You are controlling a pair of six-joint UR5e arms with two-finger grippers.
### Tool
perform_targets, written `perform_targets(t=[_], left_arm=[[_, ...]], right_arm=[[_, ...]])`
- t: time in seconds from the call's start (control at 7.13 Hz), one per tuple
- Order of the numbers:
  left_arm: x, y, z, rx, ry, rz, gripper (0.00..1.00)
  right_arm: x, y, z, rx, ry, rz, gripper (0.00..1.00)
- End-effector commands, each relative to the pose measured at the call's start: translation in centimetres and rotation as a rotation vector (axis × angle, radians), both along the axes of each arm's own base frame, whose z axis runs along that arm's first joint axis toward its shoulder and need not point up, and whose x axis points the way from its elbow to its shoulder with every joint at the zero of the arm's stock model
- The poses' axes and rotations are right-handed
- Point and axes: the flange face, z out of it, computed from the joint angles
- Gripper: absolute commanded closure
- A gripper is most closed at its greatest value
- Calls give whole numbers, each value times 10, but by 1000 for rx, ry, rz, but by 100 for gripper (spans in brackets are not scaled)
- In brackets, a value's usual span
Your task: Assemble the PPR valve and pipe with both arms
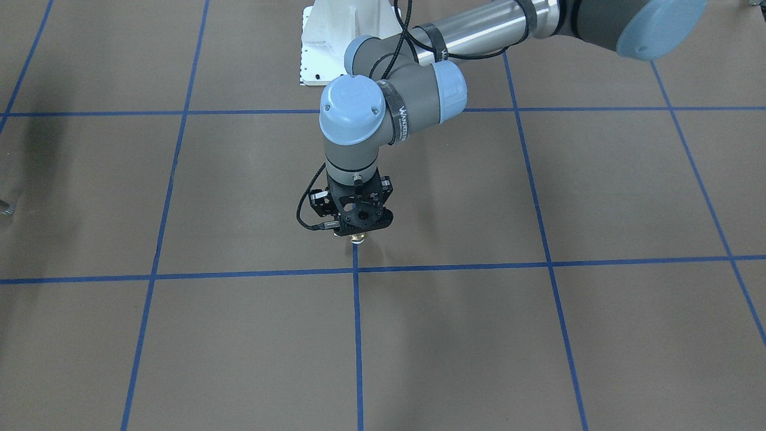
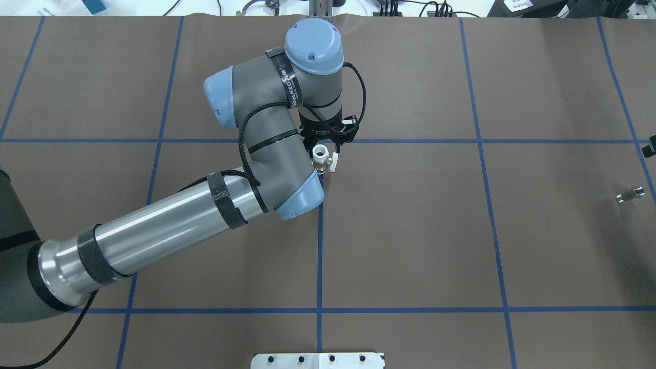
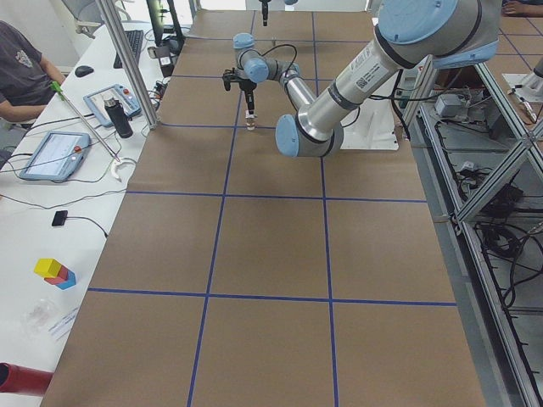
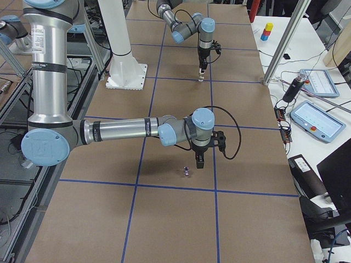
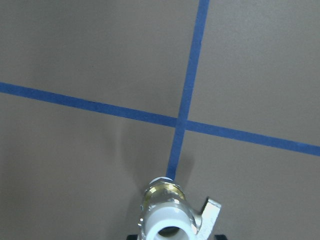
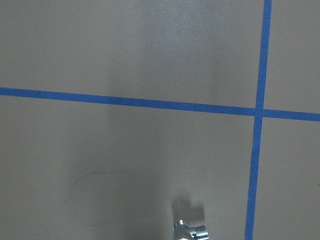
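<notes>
Blue tape lines [image 2: 320, 256] grid the brown table [image 2: 410, 230]; the PPR valve [image 2: 321, 158] is white and brass

Small brass-bodied PPR valve [image 2: 321, 163], white plastic socket upward, standing upright below the left pincer [image 1: 357, 232]; short silvery-grey pipe stub [image 2: 630, 195] lies well apart on the brown desk [image 2: 410, 230].

Fingers hidden, small parts clipped

The left gripper [image 1: 357, 230] hides its own fingers and all but a brass tip of the PPR valve [image 1: 358, 239]. The wrist views' lower edges cut off the valve and the pipe [image 6: 190, 231]. Only a sliver of the right gripper [image 2: 650, 146] shows at the table's right, too little to judge its fingers.
</notes>
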Motion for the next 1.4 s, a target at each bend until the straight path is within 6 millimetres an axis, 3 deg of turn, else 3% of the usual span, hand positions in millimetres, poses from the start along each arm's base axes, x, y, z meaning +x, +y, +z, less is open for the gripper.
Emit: perform_targets(t=[0.0,0.14,0.28,0.42,0.56,0.84,1.26], left_arm=[[-44,4,5,7,23,-17,37],[-88,19,22,-2,40,-13,38],[-118,33,29,19,56,3,38],[-130,40,33,31,60,6,38],[-129,40,34,30,59,8,38],[-130,41,34,30,60,7,38],[-132,41,32,32,62,5,38]], right_arm=[[-13,2,7,-11,5,-28,0],[-16,2,16,-27,11,-32,0],[-21,4,32,-47,15,-43,0],[-21,5,54,-50,11,-44,1],[-24,7,66,-52,-3,-51,1],[-29,12,68,-83,-16,-43,1],[-55,34,74,-85,-47,-5,4]])
